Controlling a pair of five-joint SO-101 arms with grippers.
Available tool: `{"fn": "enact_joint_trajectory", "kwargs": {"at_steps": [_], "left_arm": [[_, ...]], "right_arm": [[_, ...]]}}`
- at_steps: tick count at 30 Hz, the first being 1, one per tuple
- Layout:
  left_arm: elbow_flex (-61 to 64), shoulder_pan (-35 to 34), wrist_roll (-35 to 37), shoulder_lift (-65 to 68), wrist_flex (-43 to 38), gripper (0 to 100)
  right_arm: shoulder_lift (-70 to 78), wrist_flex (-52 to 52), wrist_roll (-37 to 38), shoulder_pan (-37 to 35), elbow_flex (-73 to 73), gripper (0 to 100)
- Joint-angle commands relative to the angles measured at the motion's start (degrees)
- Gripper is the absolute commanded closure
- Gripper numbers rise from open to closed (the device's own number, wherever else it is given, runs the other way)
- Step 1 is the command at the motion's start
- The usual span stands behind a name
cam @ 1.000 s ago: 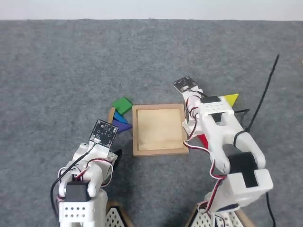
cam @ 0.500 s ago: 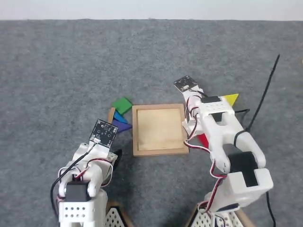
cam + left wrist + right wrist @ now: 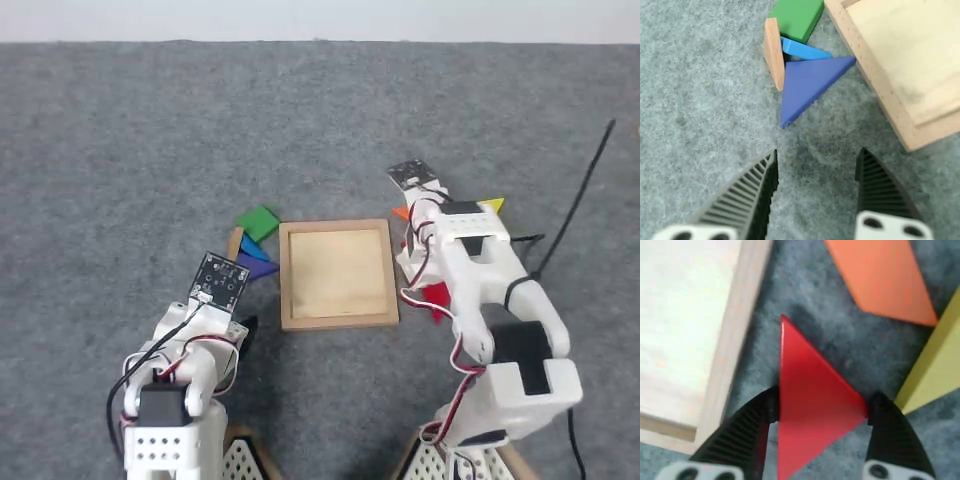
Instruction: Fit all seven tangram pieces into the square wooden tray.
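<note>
1. Clamping the red triangle (image 3: 810,390) from two sides, the right gripper (image 3: 820,422) is partly closed: one finger presses a straight edge and the other presses the opposite corner.
2. The red triangle is just outside the right wall of the tray (image 3: 735,340), with a strip of grey carpet (image 3: 150,150) between them. I cannot tell whether it is lifted off the carpet.
3. An orange piece (image 3: 885,280) and a yellow piece (image 3: 935,360) lie near the red triangle, on the side away from the tray. They are close together, but I cannot tell whether they touch.
4. The tray lies flat between the two arms, its floor bare wood.
5. The left gripper (image 3: 815,185) hangs partly open over the carpet, holding nothing, near the tray's front left corner.
6. Four pieces cluster just left of the tray.
   - The blue triangle (image 3: 807,82) is the one nearest the left gripper, with one tip close to the tray wall.
   - A tan piece (image 3: 774,52) touches the blue triangle's far side.
   - A light blue piece (image 3: 802,49) also touches that side.
   - A green piece (image 3: 797,17) lies farthest off, against the light blue piece.
</note>
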Motion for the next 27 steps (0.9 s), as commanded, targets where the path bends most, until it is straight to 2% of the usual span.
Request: {"fn": "enact_joint_trajectory", "kwargs": {"at_steps": [1,7,14,19,27], "left_arm": [[-0.3,0.2,0.4,-1.2,0.5,76],[-0.3,0.2,0.4,-1.2,0.5,76],[-0.3,0.2,0.4,-1.2,0.5,76],[-0.3,0.2,0.4,-1.2,0.5,76],[-0.3,0.2,0.4,-1.2,0.5,76]], "right_arm": [[-6.5,3.0,-0.8,1.3,-0.9,78.9],[-13.8,7.1,-2.7,0.4,-0.8,79.0],[-14.2,7.9,-4.9,-2.3,-0.8,78.3],[-14.1,7.5,-4.8,-2.6,0.4,66.2],[-10.7,5.4,-2.5,-1.5,0.5,67.3]]}}
